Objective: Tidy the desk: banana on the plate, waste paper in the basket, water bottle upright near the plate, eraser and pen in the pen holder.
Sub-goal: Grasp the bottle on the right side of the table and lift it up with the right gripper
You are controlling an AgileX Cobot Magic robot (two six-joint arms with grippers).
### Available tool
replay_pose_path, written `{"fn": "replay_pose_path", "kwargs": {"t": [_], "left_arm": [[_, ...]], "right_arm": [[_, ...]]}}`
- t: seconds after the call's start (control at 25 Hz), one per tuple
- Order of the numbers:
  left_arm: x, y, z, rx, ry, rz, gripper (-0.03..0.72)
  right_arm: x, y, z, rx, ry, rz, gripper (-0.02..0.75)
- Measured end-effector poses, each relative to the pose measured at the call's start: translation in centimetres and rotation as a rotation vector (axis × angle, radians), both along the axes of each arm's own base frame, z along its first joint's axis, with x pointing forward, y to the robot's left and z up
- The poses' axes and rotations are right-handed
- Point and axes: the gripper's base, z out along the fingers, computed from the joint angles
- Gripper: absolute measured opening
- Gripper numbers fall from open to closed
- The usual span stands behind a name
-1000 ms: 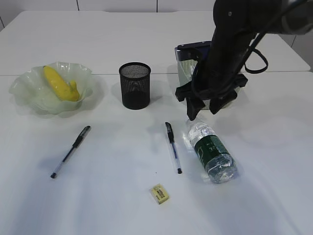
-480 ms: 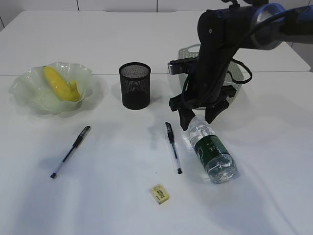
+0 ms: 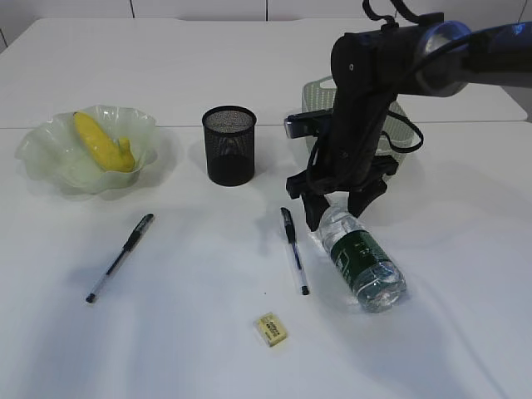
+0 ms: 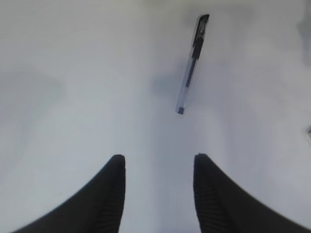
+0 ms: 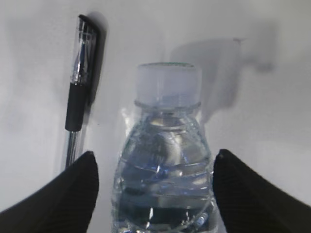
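Already lying on the plate: the banana. Still lying flat: the bottle, with the right gripper straddling its neck, fingers apart, not yet gripping. Still waiting on the table: two pens and the eraser, outside the holder. Hanging empty over bare table: the left gripper, fingers apart. Not showing anywhere: loose paper.

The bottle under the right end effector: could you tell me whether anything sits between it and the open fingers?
Nothing visible does. The right end effector straddles the bottle near its neck with bare table either side; the pen lies just outside one finger.
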Motion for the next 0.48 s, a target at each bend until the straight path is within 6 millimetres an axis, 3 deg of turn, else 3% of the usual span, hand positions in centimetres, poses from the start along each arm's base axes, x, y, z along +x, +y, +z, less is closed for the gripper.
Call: {"fn": "replay_pose_path", "kwargs": {"t": [0.28, 0.48], "left_arm": [[0.0, 0.0, 0.0, 0.000, 0.000, 0.000, 0.328], [0.0, 0.0, 0.0, -0.002, -0.001, 0.000, 0.328]], "right_arm": [[0.1, 0.1, -1.5, -0.011, 0.031, -0.003, 0.544], [0.1, 0.1, -1.5, -0.009, 0.033, -0.006, 0.544]]}}
